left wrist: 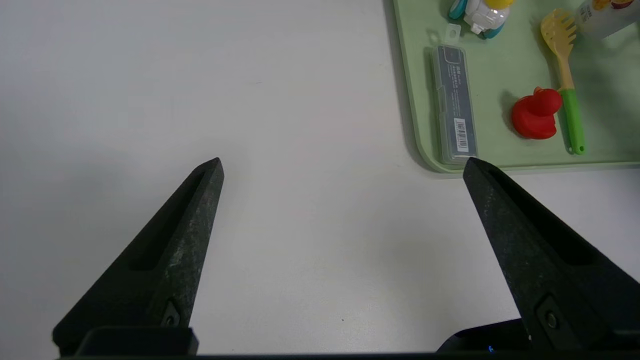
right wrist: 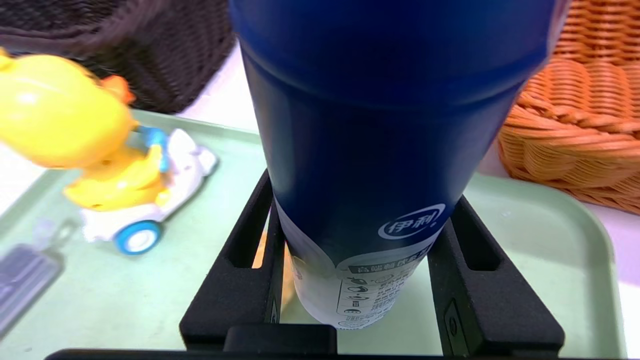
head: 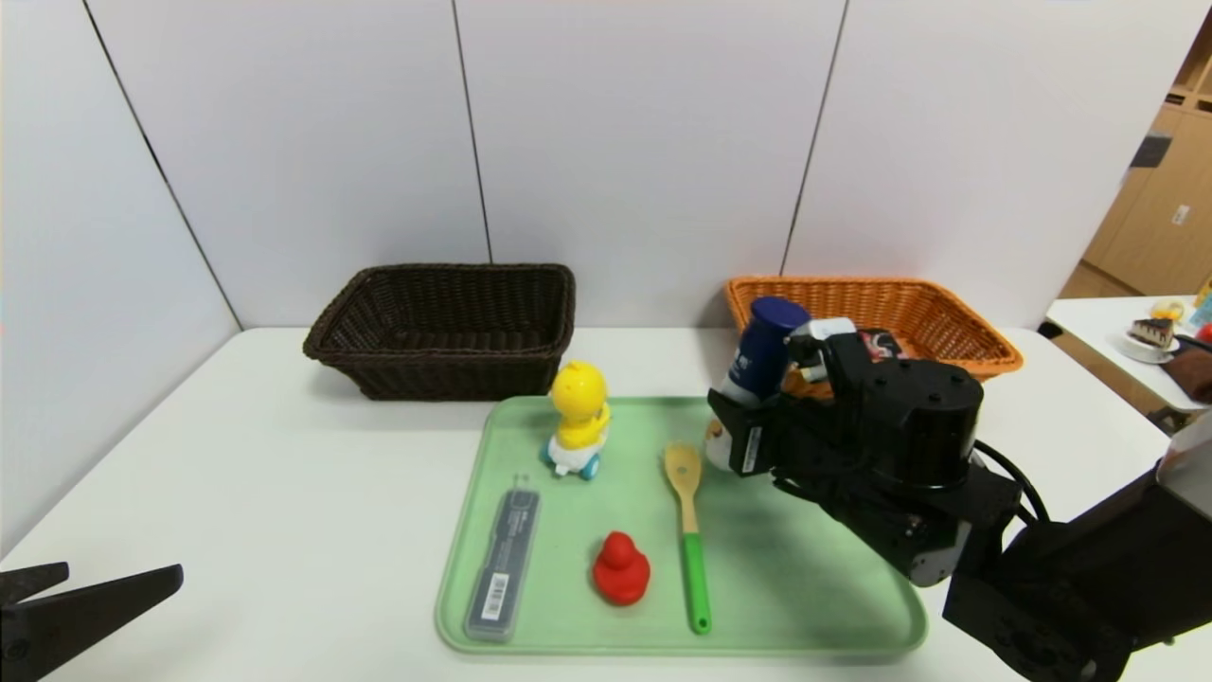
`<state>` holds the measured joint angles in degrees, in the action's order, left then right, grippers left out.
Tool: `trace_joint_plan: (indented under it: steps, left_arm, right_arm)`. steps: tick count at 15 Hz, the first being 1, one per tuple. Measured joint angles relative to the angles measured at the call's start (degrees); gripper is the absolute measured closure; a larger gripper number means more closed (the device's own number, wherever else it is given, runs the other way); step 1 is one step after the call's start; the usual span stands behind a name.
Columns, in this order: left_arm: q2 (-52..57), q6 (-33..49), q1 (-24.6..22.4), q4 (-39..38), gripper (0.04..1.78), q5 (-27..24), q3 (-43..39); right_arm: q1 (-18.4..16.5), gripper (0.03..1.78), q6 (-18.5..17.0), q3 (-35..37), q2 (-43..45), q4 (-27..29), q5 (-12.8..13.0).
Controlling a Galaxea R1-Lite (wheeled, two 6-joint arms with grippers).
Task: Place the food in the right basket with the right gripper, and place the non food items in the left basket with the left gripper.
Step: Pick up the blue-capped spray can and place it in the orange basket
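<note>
Right gripper (head: 757, 417) clamped on the tall white bottle with dark blue top (head: 762, 360), one black finger (right wrist: 235, 280) pressed to each side of the lower white body; bottle tilted, cap leaning toward the far right corner of the counter, base raised over the far right part of the green tray (head: 814, 606). Just beyond the bottle, toward the far edge on the right: orange woven basket (head: 947, 317), with a bit of the small black carton with red print (head: 881, 341) showing inside it behind the gripper's housing. At the far edge left of centre: dark brown woven basket (head: 445, 327), well apart from the orange one.

Left gripper (left wrist: 342, 172) parked well above the near left corner of the white counter (head: 284, 474), fingers (left wrist: 165, 245) spread wide with nothing between them, one tip just beside the tray's near left corner in the left wrist view.

On the tray, near the counter's middle: yellow duck toy on white-blue wheels (head: 578, 417) upright at the far left; yellow pasta fork with green handle (head: 689, 530) lying lengthwise, head toward the far edge, close to the bottle's base; small red rubber duck (head: 620, 568) just left of the fork's handle; slim grey barcoded case (head: 502, 564) lying along the tray's left rim, barcode toward the near edge.
</note>
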<state>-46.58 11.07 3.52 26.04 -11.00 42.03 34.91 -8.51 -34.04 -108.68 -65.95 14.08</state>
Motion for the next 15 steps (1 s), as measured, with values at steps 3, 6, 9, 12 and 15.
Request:
trace_joint_plan:
  steps: [3, 6, 9, 12, 15]
  left_arm:
    - [0.0, -0.1, 0.02, 0.0, 0.13, -0.02, 0.02]
    - [-0.11, -0.07, 0.06, 0.02, 0.13, -0.07, 0.02]
    - [-0.22, -0.1, 0.06, 0.0, 0.13, -0.09, 0.0]
    - [-0.22, -0.1, 0.06, 0.0, 0.13, -0.13, -0.17]
    - [-0.22, -0.1, 0.06, 0.0, 0.13, -0.11, -0.2]
  right_arm:
    - [0.44, 1.01, -0.17, -0.55, 3.45, 3.3, -0.26]
    - [1.66, 1.01, -2.67, -4.02, 9.78, 13.6, -1.79]
    - [1.33, 1.01, -5.55, -15.1, 15.76, 28.81, -3.94]
    - [-5.03, 1.01, -5.32, -27.65, 18.54, 41.7, -7.5]
    - [-13.59, 1.01, 2.28, -33.0, 18.52, 49.07, -12.93]
